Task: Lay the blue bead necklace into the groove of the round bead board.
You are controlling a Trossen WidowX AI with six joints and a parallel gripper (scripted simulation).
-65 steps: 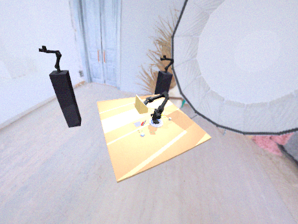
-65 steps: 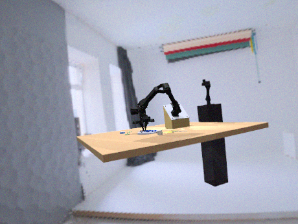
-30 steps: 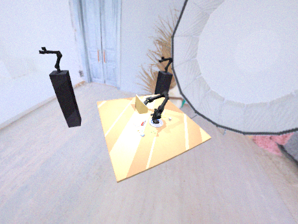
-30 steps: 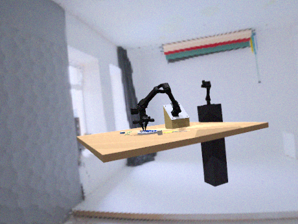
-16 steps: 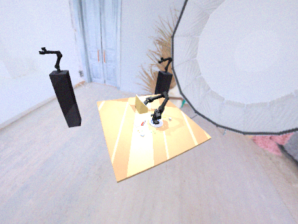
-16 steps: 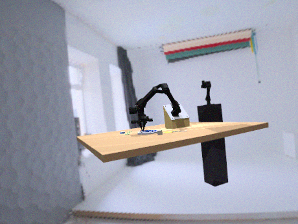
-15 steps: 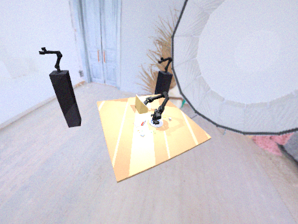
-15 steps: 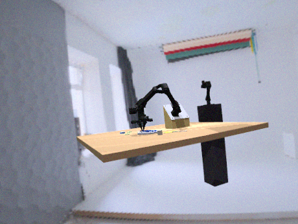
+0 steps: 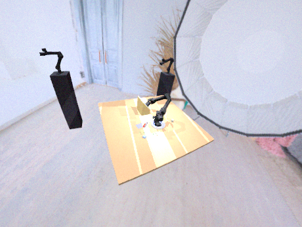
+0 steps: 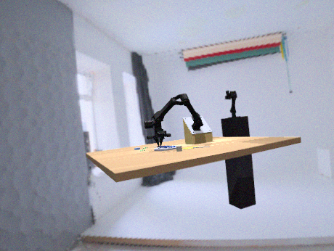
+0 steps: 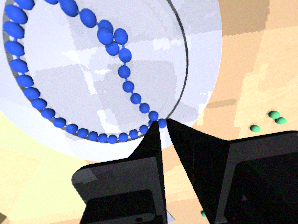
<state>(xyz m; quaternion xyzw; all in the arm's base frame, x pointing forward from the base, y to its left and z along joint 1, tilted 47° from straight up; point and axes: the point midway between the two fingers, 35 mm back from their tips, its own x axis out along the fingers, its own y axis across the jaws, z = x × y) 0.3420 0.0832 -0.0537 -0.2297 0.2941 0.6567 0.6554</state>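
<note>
The round bead board (image 11: 206, 75) (image 9: 163, 126) is pale, with a thin dark circular groove. The blue bead necklace (image 11: 32, 93) lies on it. In the wrist view its left and lower run follows the groove. Another run cuts inward across the board's middle, with several beads bunched together near the top; the groove's right side is bare. My gripper (image 11: 161, 123) (image 10: 160, 146) is shut on the necklace at the board's lower right edge, where the two runs meet and one bead shows at the fingertips. The necklace's far part is cut off by the wrist view's top edge.
Green beads (image 11: 255, 128) lie right of the board. A wedge-shaped stand (image 10: 192, 138) (image 9: 142, 109) is near the arm's base. A small grey cube (image 10: 178, 148) (image 9: 172, 121), a blue block (image 10: 136, 149) (image 9: 144, 136) and a red piece (image 9: 144, 124) are on the table (image 9: 128, 161).
</note>
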